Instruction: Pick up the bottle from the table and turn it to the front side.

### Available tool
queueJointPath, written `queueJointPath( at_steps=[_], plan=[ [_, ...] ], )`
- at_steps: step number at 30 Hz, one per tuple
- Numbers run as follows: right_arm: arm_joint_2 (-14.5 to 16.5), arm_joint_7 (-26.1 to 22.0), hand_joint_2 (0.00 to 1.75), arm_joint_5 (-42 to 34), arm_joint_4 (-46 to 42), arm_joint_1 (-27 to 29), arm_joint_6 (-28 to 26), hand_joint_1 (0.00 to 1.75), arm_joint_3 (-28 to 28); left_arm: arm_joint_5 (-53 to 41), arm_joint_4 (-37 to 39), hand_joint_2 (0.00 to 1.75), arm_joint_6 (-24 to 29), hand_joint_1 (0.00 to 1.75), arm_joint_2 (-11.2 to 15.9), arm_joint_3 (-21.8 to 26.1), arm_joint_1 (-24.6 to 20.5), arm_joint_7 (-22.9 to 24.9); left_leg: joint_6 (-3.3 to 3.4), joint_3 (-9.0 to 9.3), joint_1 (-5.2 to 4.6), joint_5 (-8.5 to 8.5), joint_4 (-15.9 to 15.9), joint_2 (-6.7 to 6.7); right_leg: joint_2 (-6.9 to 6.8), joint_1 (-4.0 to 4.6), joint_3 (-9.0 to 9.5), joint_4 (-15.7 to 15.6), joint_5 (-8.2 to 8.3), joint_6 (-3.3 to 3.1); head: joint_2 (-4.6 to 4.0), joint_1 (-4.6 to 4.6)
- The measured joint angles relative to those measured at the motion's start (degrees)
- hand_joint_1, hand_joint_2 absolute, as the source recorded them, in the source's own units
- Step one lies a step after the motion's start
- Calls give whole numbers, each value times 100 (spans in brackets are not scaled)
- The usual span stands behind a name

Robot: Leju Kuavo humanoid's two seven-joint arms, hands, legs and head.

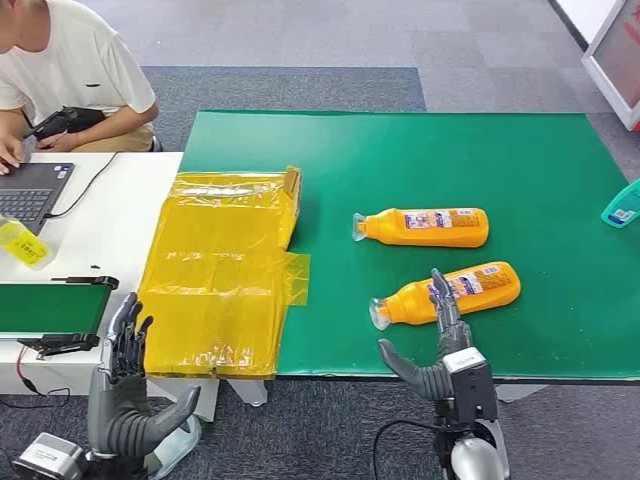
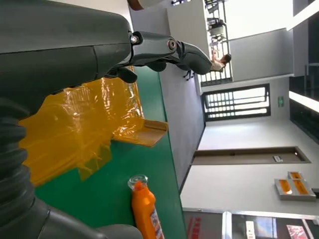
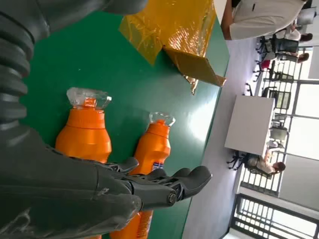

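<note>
My left hand [image 1: 124, 375] is hovering off the table's near-left corner, fingers apart and holding nothing — beside the yellow plastic sheet [image 1: 219, 270]. Rightward, the near bottle [image 1: 447, 293] is lying on its side on the green table [image 1: 453, 150], cap pointing left, a second bottle [image 1: 421, 227] behind it. My right hand [image 1: 441, 350] is reaching in wide open, fingertips at its body — I'm aiming to wrap the middle squarely, so it rolls cleanly label-forward.

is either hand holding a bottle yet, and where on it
Nothing is held. The right hand is open above the near bottle, not gripping it. The left hand is open, off the table.
</note>
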Motion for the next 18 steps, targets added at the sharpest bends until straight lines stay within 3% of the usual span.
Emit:
queueJointPath(
  at_steps=[18],
  plan=[
    [-1,134,175,420,2,44,-103,0,81,67,0,175,1,0,-11,7,44,-97,0,0,0,0,0,0,0,0,0,0,0,0,0,-1]
  ],
)
